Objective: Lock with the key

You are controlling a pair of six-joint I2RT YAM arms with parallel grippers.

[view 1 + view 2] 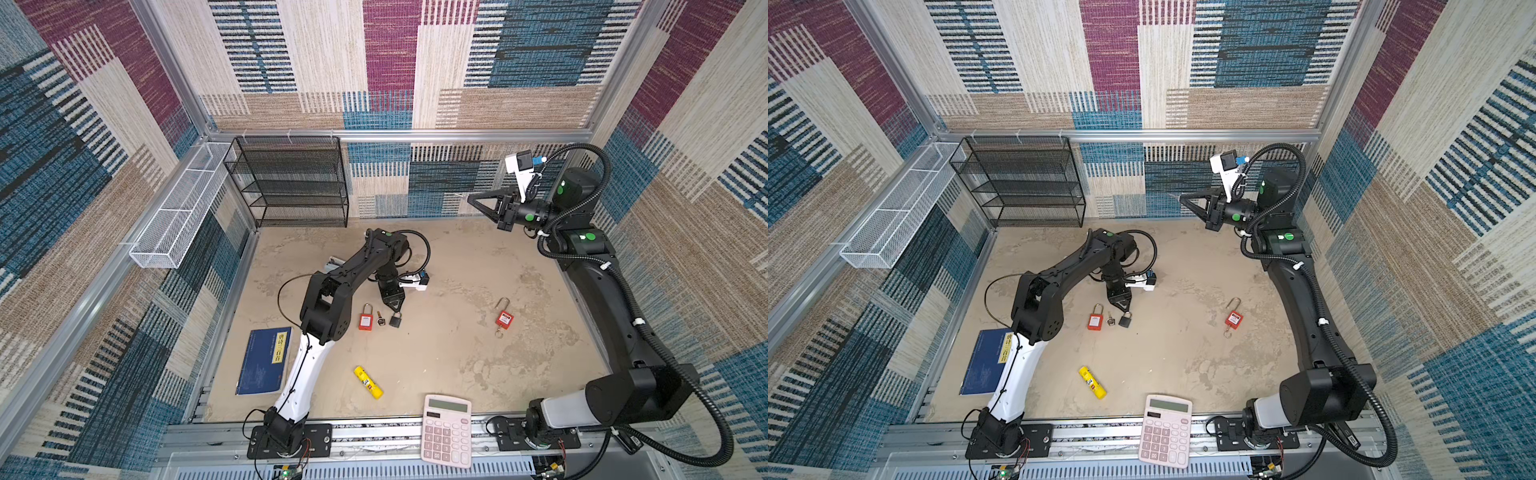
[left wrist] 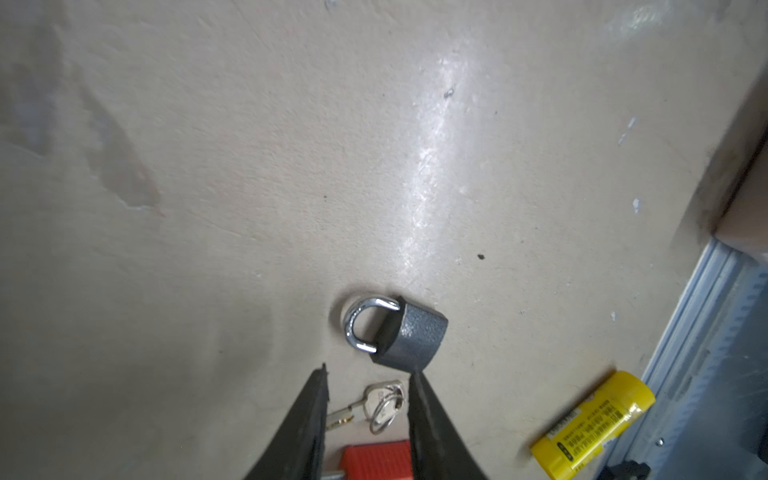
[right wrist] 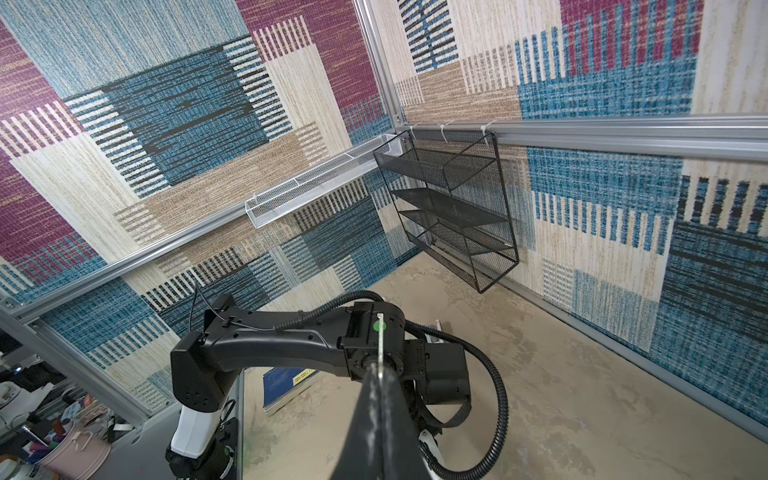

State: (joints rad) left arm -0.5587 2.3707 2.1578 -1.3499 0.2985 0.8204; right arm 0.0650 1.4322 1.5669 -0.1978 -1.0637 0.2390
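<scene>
At lower centre, the key [image 2: 376,405] is seen lying crosswise between the parted, empty jaws of the left gripper [image 2: 370,376], the nearer arm.

Padlocks [image 1: 395,320] 3, book [image 1: 266,360] 1, calculator [image 1: 446,432] 1, yellow tube [image 1: 368,382] 1.

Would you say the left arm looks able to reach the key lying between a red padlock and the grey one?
Probably yes: the left gripper hangs open right over the key, which lies uncovered. The grey padlock and red padlock sit close beside it, so room looks tight.
</scene>
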